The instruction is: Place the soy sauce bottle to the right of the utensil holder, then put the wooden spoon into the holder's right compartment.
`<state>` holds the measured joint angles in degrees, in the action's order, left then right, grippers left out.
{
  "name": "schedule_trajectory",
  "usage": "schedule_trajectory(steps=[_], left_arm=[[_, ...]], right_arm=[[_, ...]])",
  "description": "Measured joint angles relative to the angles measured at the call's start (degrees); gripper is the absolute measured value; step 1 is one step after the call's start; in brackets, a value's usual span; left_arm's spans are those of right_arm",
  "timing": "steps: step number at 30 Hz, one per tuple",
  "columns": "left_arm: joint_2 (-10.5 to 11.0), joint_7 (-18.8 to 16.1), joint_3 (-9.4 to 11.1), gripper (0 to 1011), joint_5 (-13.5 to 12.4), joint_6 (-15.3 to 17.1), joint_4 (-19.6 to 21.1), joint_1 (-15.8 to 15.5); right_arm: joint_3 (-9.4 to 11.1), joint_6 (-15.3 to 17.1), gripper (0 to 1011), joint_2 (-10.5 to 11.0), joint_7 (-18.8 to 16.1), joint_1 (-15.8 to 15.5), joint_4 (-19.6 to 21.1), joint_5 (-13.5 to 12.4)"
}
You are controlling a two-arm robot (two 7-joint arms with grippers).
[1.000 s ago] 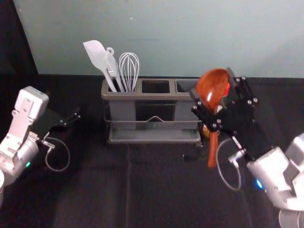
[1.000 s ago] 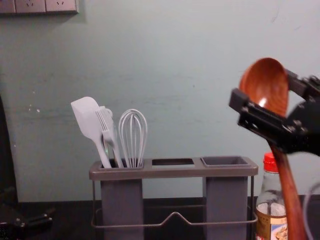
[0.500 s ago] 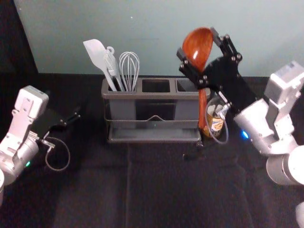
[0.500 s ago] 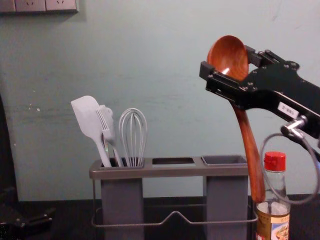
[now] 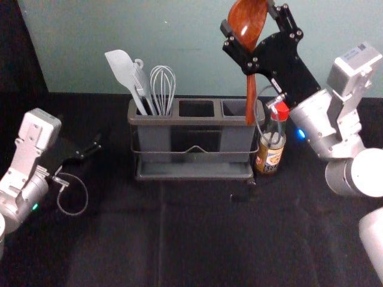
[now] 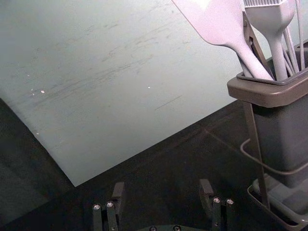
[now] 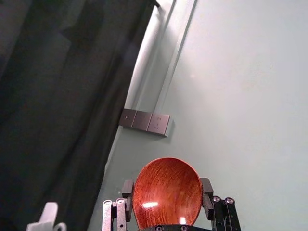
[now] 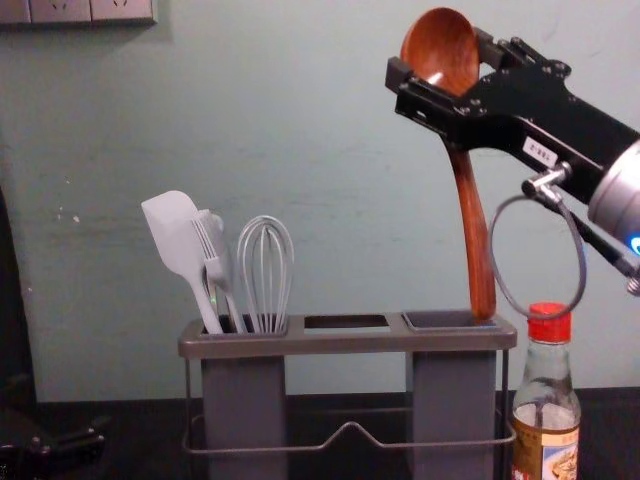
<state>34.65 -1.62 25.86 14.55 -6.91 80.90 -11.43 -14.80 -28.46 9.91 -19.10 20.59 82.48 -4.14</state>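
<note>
My right gripper (image 5: 252, 37) is shut on the bowl end of the wooden spoon (image 5: 246, 23), up over the right part of the utensil holder (image 5: 197, 177). In the chest view the spoon (image 8: 468, 215) hangs handle down, its tip at the rim of the right compartment (image 8: 450, 320). The right wrist view has the spoon's bowl (image 7: 167, 191) between the fingers of my right gripper (image 7: 167, 192). The soy sauce bottle (image 5: 270, 152) stands upright just right of the holder. My left gripper (image 5: 97, 145) is parked at the left; in its wrist view the gripper (image 6: 162, 192) is open.
A white spatula (image 5: 121, 69), a brush (image 5: 142, 84) and a whisk (image 5: 163, 89) stand in the holder's left compartment. Behind the dark table (image 5: 203, 239) rises a pale wall. A small dark object (image 5: 240, 197) lies in front of the holder.
My right gripper has carried the spoon up and to the left, from in front of the bottle to over the holder's right compartment. The left arm, the holder and the bottle have stayed put.
</note>
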Motion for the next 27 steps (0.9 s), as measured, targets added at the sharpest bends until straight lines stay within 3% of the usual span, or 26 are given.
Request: schedule_trajectory(steps=[9, 16, 27], left_arm=[[0.0, 0.0, 0.0, 1005, 0.0, 0.0, 0.0, 0.0], [0.0, 0.0, 0.0, 1005, 0.0, 0.0, 0.0, 0.0], [0.0, 0.0, 0.0, 1005, 0.0, 0.0, 0.0, 0.0]], right_arm=[[-0.3, -1.7, 838, -1.6, 0.1, 4.9, -6.3, 0.6], [-1.0, -5.9, 838, -3.3, 0.6, 8.7, -13.6, 2.4], [-1.0, -11.4, 838, -5.2, 1.8, 11.1, -22.4, 5.2]])
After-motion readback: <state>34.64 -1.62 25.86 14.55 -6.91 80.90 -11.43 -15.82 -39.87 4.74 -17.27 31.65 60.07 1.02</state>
